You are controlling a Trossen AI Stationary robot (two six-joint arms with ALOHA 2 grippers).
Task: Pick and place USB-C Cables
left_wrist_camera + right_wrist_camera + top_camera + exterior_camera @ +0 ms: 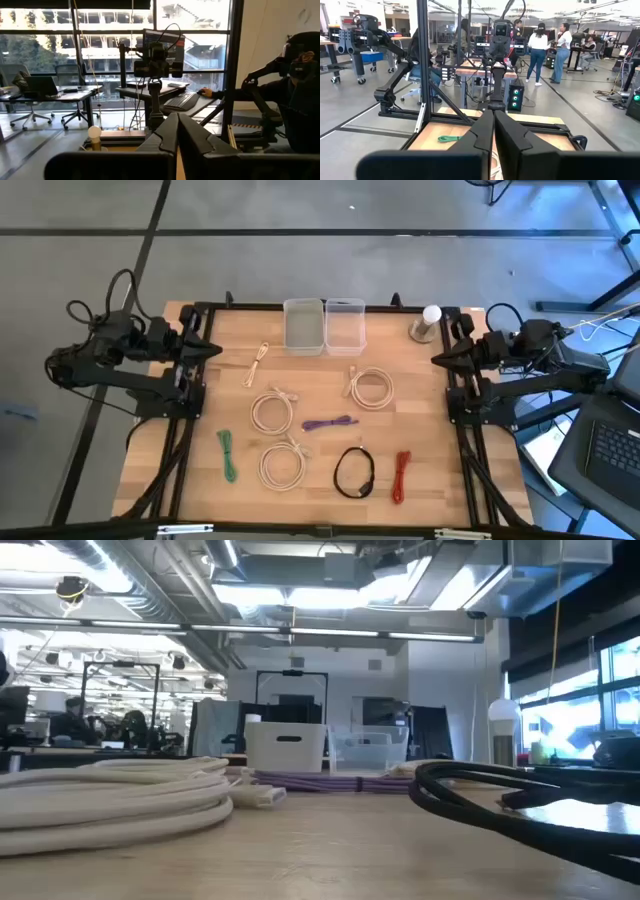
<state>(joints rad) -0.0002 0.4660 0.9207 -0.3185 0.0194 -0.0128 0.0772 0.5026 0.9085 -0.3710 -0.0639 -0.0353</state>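
No brand, label or writing is showing clearly enough to read anywhere.

The room is sprawling around the rig: grey floor filling the upper part of the high view, ceiling lights and ducts glowing across the top of the low view, and people (pixel 538 47) standing at the upper right of the right wrist view. A seated person (pixel 295 95) is working at a keyboard at the right edge of the left wrist view.

The wooden table (pixel 320 395) is occupying the centre of the high view, framed by black rails. The left arm is waiting at the middle left, its left gripper (pixel 212 348) clenched on nothing over the table's edge. The right arm is waiting at the middle right, its right gripper (pixel 440 357) likewise clenched and holding nothing.

Two clear bins (pixel 324 326) are sitting side by side at the upper centre, with a white ball-topped object (pixel 428 323) just right of them.

The USB-C cables are lying spread over the table below the bins: three cream coils (pixel 272 412) around the centre, a black coil (pixel 354 472) at lower centre, a green bundle (pixel 228 455) at lower left, a red bundle (pixel 400 477) at lower right, a purple bundle (pixel 329 423) in the middle, and a beige bundle (pixel 258 364) at upper left.
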